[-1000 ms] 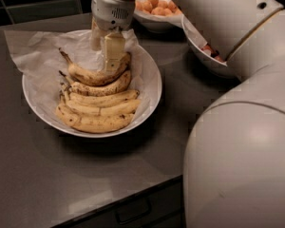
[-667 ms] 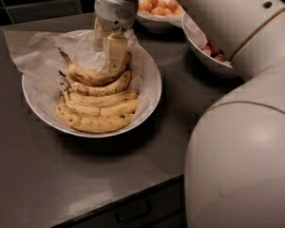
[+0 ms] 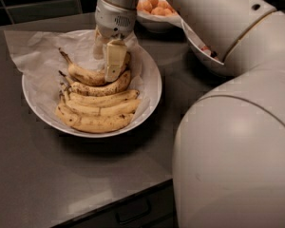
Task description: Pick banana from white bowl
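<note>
Since a second ago my end effector (image 3: 107,66) has come down a little lower over the banana (image 3: 83,74), and nothing else in the scene has changed place. It stands now at the back of the white bowl (image 3: 154,91), with its two fingers spread. One finger is in front of the banana's thick right end and the other is behind it. I see no sign that they already press on it.

The banana lies at the top of the pile, on the paper (image 3: 28,46) that lines the bowl. Its dark stem points to the upper left, and its lower side touches the bunch (image 3: 97,110) just beside it.

I judge that I am at the reaching step, with grasping and lifting not yet begun. The next move calls for closing on the banana firmly but softly, because ripe fruit bruises, and then going straight up so the bunch does not follow.

Above the bowl there is open room. Behind it a small bowl (image 3: 156,25) of orange fruit stands near, and my own arm (image 3: 218,23) crosses on the right. The front edge of the table (image 3: 61,175) is well apart.
</note>
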Robot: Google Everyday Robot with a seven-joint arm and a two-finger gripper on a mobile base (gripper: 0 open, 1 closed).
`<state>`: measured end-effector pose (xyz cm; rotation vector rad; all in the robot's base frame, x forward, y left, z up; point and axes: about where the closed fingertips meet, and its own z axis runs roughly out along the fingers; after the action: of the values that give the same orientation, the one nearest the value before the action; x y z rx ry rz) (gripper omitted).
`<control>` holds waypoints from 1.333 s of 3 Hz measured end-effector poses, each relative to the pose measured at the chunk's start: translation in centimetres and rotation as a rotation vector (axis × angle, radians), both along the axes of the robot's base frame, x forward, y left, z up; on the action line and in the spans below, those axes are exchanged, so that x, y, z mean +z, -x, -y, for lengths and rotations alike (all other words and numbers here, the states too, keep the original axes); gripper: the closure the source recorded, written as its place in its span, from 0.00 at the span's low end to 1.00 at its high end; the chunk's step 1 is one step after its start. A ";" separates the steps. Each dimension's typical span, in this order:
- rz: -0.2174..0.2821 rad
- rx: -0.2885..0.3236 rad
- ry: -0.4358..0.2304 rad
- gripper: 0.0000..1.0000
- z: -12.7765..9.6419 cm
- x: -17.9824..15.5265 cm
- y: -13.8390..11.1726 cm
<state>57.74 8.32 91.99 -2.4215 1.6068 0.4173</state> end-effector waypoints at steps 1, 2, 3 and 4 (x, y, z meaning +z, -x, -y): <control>-0.011 0.007 0.019 0.38 -0.5 -0.8 -0.2; -0.016 0.014 0.040 0.39 -0.9 -1.3 -0.1; -0.018 0.020 0.064 0.39 -1.0 -1.6 0.2; -0.026 0.014 0.097 0.43 0.0 -1.9 1.4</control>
<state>56.38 8.27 90.07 -2.5096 1.6586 0.3828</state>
